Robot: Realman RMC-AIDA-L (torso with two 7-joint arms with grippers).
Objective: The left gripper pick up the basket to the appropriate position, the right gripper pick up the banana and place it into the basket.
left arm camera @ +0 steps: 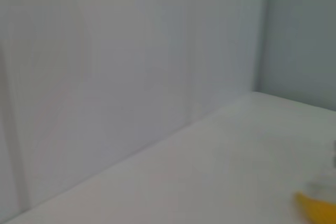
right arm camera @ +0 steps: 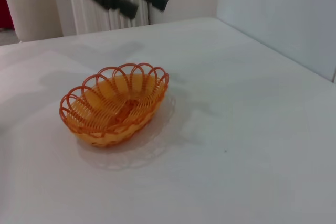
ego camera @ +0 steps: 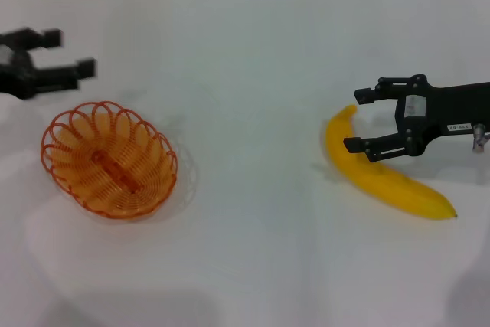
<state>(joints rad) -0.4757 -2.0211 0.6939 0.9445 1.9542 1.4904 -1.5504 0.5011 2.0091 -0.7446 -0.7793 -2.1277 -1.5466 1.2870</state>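
Basket [ego camera: 109,160] empty, left tool [ego camera: 65,54] spread beyond it, right tool [ego camera: 358,120] spread above banana [ego camera: 383,174].

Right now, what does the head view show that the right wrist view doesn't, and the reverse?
Of the two, only the head view shows the banana and the right gripper, fingers open above the banana's upper part. Only the right wrist view shows a white pot beyond the table. Both show the empty basket on the white table, and the left gripper, open, hovering beyond the basket without touching it.
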